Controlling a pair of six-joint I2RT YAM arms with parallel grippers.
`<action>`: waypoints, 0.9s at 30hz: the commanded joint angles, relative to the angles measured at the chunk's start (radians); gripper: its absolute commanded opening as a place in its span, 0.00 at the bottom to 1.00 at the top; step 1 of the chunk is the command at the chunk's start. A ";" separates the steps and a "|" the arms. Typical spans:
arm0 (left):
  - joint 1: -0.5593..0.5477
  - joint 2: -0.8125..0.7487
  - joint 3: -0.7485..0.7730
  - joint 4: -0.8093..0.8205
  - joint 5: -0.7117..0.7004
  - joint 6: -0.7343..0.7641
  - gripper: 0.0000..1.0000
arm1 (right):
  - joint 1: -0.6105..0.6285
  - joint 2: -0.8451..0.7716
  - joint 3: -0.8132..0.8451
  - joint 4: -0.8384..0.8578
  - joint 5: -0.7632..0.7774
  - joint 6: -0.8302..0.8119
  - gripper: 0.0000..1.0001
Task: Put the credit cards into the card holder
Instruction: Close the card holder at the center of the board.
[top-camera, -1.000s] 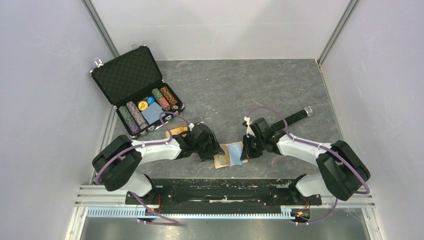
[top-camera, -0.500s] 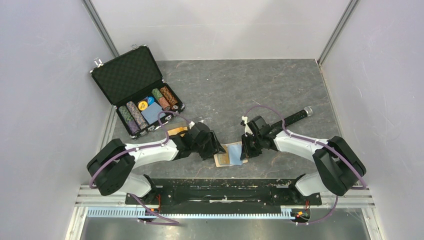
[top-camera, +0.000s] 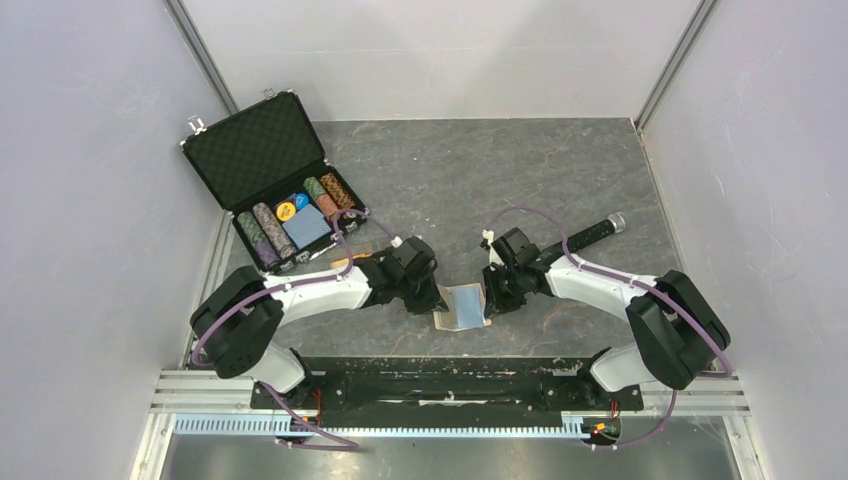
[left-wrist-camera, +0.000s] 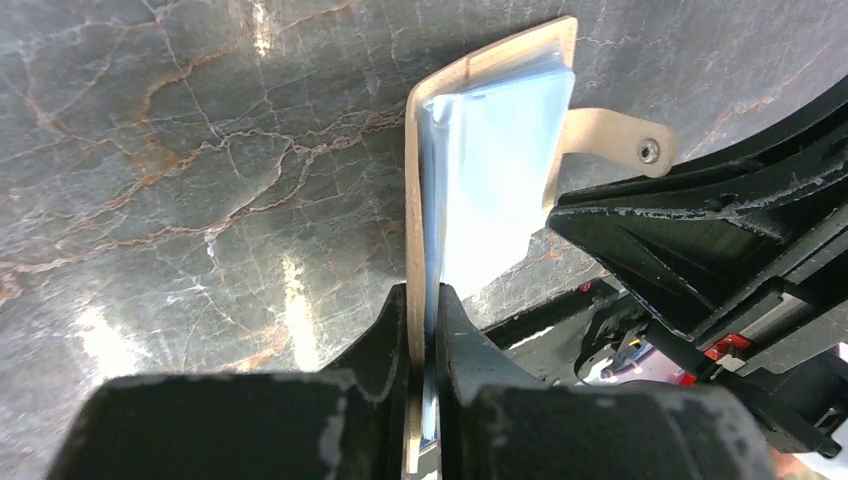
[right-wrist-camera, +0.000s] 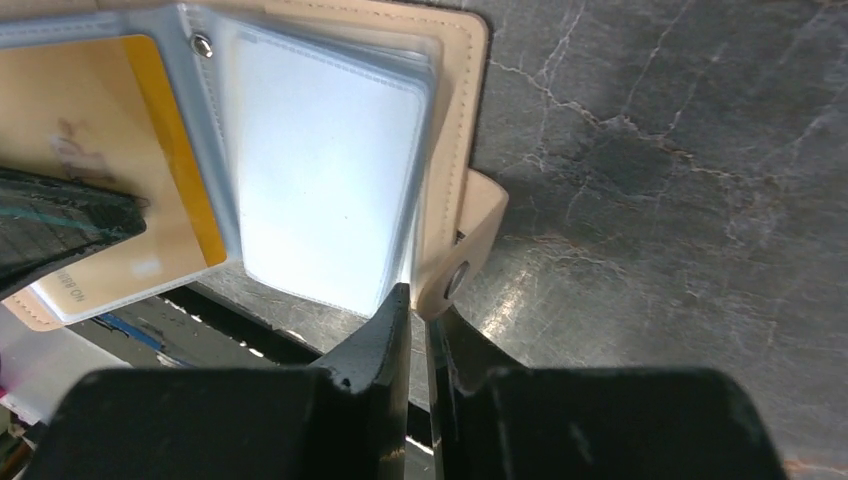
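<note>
orange-gold card (right-wrist-camera: 100, 140) in card holder (right-wrist-camera: 457, 120); print unreadable

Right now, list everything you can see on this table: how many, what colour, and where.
card holder: one, tan with light blue pockets, open, near centre between the arms.
orange-gold card: one, under a clear pocket of the card holder.
poker-chip case: one, black, open, far left.
poker chips: several rows, mixed colours, in the case.
blue-backed deck: one, among the chips.
black rod: one, silver-tipped, behind the right arm.
table: one, grey marbled.
left tool: one, black, shut on the card holder's left edge.
right tool: one, black, shut on its right edge by the snap tab.
</note>
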 joint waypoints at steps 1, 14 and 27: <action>0.000 -0.047 0.127 -0.248 -0.049 0.154 0.02 | 0.002 -0.029 0.094 -0.074 0.045 -0.033 0.15; 0.006 0.107 0.382 -0.725 -0.048 0.506 0.02 | 0.003 -0.038 0.170 -0.094 0.026 -0.031 0.31; -0.037 0.236 0.548 -0.748 -0.131 0.510 0.48 | -0.011 -0.051 0.082 -0.038 0.005 -0.004 0.32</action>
